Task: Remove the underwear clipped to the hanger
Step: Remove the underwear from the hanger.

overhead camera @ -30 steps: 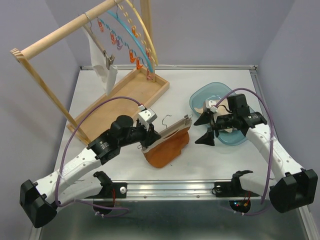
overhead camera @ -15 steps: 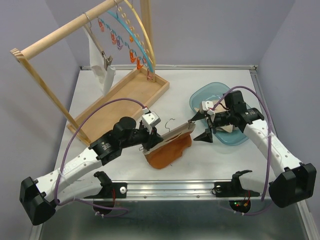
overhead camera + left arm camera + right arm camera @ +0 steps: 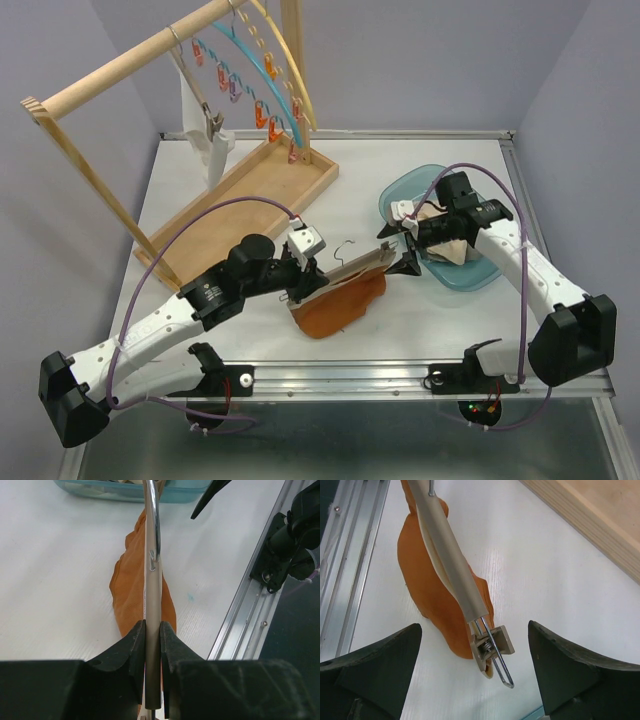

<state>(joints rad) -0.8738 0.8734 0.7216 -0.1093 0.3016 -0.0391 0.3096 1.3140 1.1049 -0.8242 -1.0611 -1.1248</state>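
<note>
Underwear droops off hanger clamped in left pincer; right pincer apart w/ end clip btwn.

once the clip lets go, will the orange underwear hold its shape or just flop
Probably floppy: the orange underwear sags in folds below the hanger bar. Likely light, since a small clip seems to hold that end. It should crumple rather than slide if pushed.
</note>
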